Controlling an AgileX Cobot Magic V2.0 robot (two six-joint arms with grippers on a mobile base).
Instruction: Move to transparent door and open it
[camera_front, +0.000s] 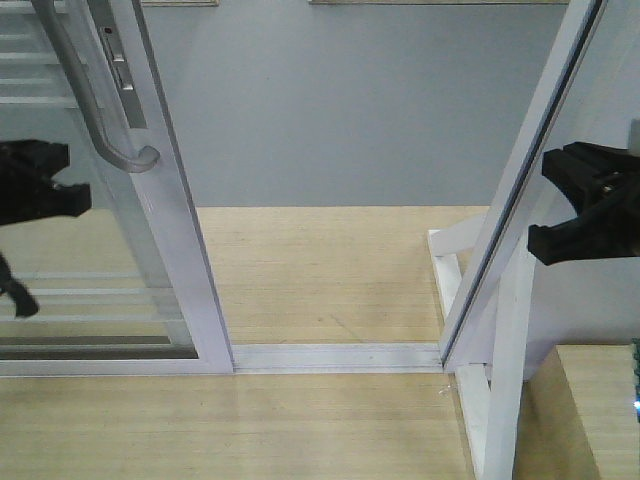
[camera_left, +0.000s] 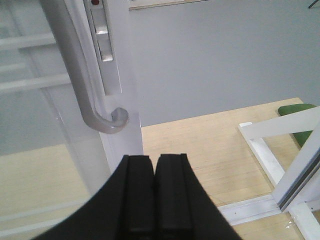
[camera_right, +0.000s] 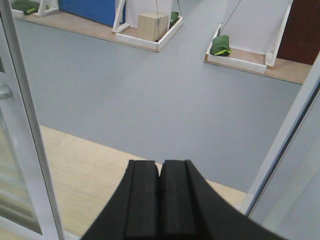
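Transparent door (camera_front: 120, 250) is being seen at the left of the front view: a tall clear-glass panel set in a smooth white frame, with thin white horizontal bars being shown across the glass. Its long axis is being held vertical, although it is being rendered as leaning by the camera angle. A grey curved pull handle (camera_front: 100, 110) of matte metal is being carried on the door's right-hand upright, running along that upright and hooking back into it at the lower end. A flat grey lock plate (camera_left: 102, 45) is being displayed just beside the handle in the left wrist view. The door's free edge is being turned toward an open gap, through which a grey smooth floor (camera_front: 340, 100) and a pale wood-grain floor strip (camera_front: 320, 270) are being seen. A white sill track (camera_front: 335, 357) is being laid across the bottom of the gap. At the right, a second white-framed upright (camera_front: 520, 190) is being shown, tilted in the view.

The left gripper (camera_left: 155, 200) is being held near the handle's lower hook but apart from it, its black, smooth-sided jaws being pressed together on nothing. The right gripper (camera_right: 160, 200) is being held beside the second upright, its jaws likewise being pressed together on nothing.
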